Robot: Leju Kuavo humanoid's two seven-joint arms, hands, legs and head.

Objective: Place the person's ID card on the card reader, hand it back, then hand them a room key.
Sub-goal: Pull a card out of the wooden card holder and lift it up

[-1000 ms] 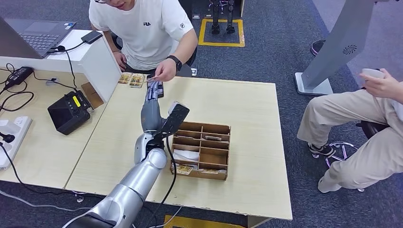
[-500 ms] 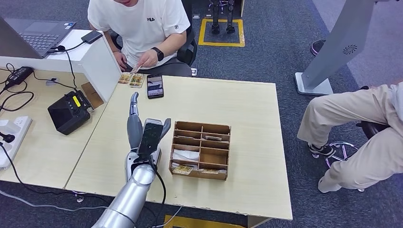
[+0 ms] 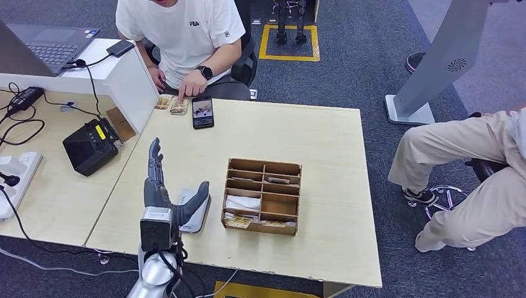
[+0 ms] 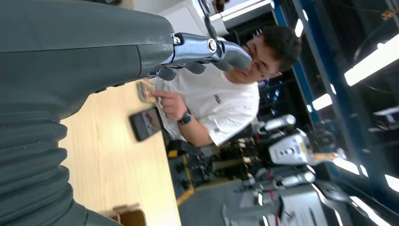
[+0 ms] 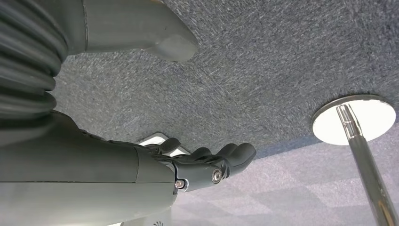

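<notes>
The left hand [image 3: 162, 186] is raised upright over the near edge of the wooden table [image 3: 322, 143], fingers straight and spread with the thumb angled outward, nothing held. Beyond its fingertips, at the table's far edge, cards [image 3: 171, 103] are lain flat, and one is touched by the person's hand [image 3: 189, 88]; which is the ID card cannot be told. A dark phone [image 3: 202, 112] is seen just beside those cards. A compartmented wooden box [image 3: 263, 195] is placed on the thumb side of the hand. "FILA" is read on the person's white shirt [image 3: 183, 31]. The right hand [image 5: 197, 165] is hung over grey carpet, fingers loosely extended, empty
</notes>
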